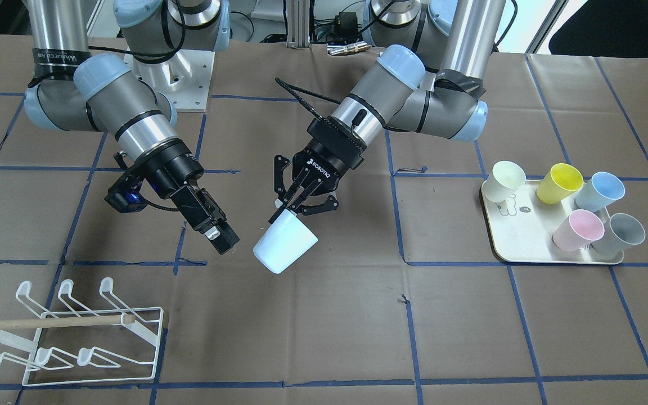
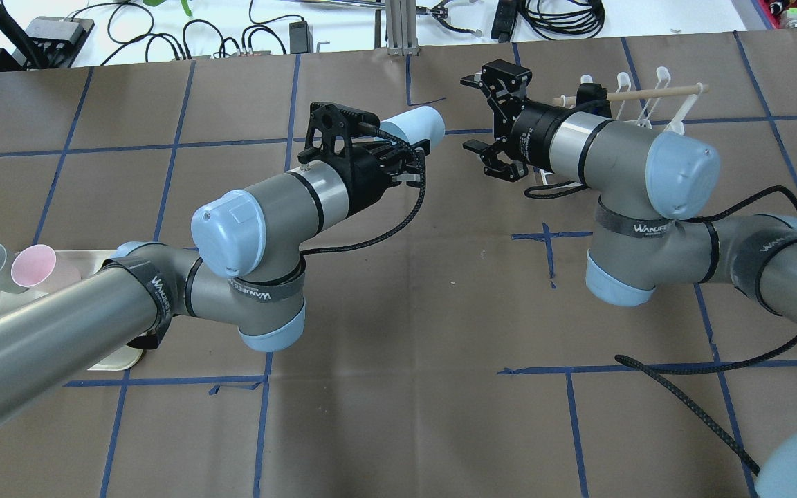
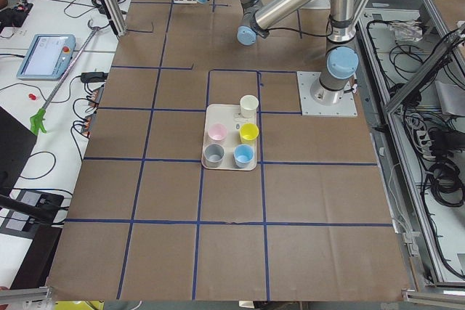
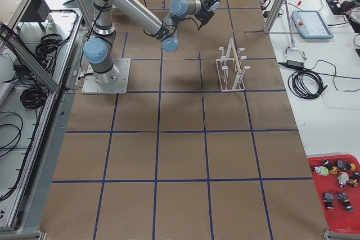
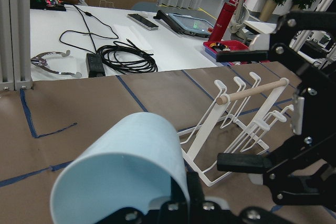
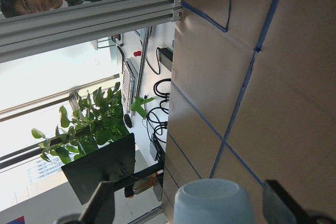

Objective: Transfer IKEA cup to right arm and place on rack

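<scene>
A pale-blue IKEA cup [image 1: 284, 244] hangs tilted above the table, and my left gripper [image 1: 290, 209] is shut on its rim. The cup's closed base [image 2: 420, 123] points at my right gripper [image 2: 474, 114], which is open, and a small gap shows between them. In the right wrist view the cup base [image 6: 210, 203] shows low between the two spread fingers [image 6: 105, 203]. The left wrist view looks along the cup [image 5: 126, 166] toward the right gripper's fingers [image 5: 247, 163]. The white wire rack [image 1: 76, 332] with its wooden dowel stands on the table beyond the right arm [image 2: 647, 149].
A cream tray [image 1: 504, 242] at the robot's left holds several cups: cream, yellow [image 1: 559, 183], blue, pink and grey. Blue tape lines cross the brown table cover. Cables and desks lie past the table's far edge [image 5: 121, 56].
</scene>
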You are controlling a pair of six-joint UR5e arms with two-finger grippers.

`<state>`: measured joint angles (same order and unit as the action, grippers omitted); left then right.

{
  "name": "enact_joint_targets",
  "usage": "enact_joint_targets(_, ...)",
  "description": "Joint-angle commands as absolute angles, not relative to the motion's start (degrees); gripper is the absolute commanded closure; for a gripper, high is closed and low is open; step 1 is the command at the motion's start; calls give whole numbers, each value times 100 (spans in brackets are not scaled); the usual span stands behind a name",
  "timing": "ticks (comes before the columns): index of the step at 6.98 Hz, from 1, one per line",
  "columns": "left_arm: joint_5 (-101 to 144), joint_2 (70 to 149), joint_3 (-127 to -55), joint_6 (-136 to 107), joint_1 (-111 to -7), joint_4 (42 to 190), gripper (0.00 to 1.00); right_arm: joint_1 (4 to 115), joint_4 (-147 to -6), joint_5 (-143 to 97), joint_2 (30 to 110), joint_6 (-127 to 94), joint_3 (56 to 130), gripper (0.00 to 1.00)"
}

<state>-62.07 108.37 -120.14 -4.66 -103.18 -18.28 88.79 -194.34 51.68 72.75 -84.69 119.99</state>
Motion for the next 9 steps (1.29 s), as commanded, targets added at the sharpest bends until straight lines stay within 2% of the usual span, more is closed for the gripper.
enact_joint_targets(1,-6214,10846,-12015,-466,-10318,-1828,100,8903,-19372,5168,7216,-8097,11944,1)
enact_joint_targets(9,-6223,10846,-12006,-466,-10318,-1819,100,9220,-19029,5045,7075,-8077,11918,1)
